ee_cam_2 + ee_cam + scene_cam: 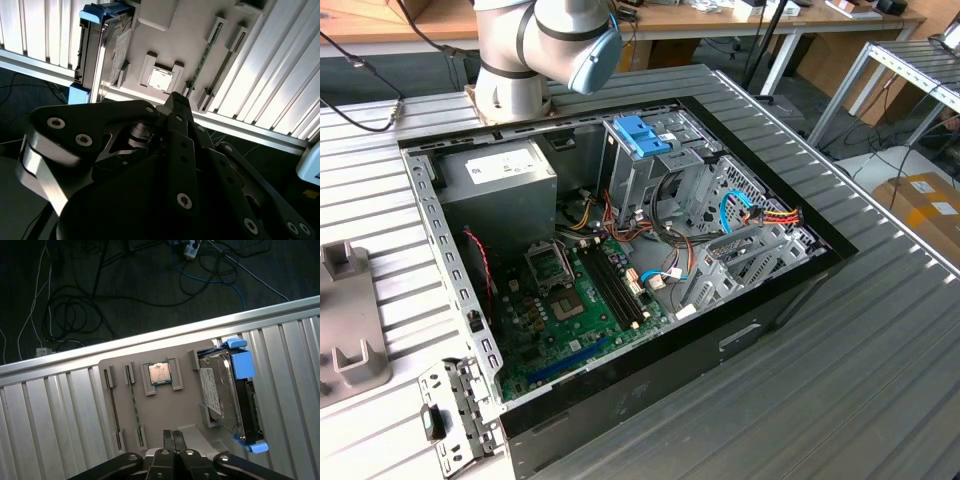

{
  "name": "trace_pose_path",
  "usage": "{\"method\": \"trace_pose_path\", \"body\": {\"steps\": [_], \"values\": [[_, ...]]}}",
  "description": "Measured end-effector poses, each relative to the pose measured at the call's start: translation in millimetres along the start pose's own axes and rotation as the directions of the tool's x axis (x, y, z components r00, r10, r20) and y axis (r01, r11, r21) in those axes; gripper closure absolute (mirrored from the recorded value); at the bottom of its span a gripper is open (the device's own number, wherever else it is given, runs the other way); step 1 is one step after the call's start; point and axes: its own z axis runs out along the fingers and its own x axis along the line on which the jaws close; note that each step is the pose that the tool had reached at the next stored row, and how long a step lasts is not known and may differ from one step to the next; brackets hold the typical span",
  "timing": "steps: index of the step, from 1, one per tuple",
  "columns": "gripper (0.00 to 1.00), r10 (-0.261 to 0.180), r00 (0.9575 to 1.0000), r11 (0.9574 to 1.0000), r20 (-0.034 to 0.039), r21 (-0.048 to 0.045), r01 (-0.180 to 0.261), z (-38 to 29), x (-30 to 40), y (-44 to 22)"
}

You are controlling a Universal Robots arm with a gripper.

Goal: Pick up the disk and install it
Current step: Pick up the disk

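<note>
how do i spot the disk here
In the first wrist view, find the ribbed metal table, then the grey tray on it. The disk sits in a slot at the tray's end; unlike the square chip beside it, it has a light-blue frame.

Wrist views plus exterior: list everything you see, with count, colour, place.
table: one, silver, ribbed
holder tray: one, grey, on the table
disk: one, grey in light-blue frame, in the tray's end slot
processor chip: one, silver, in the tray's square pocket
computer case: one, black, open, on the table in the exterior view
motherboard: one, green, inside the case
bracket: one, blue, atop the drive cage
arm: one, grey, beyond the case
gripper: one, black, fingers shut, empty, over the tray
</note>
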Motion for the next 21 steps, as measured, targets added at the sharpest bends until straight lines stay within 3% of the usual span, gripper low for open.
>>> {"method": "trace_pose_path", "body": {"steps": [21], "values": [[0.89, -0.068, 0.9977, 0.9977, -0.0030, -0.0018, 0.068, 0.0, 0.0, 0.0]]}}
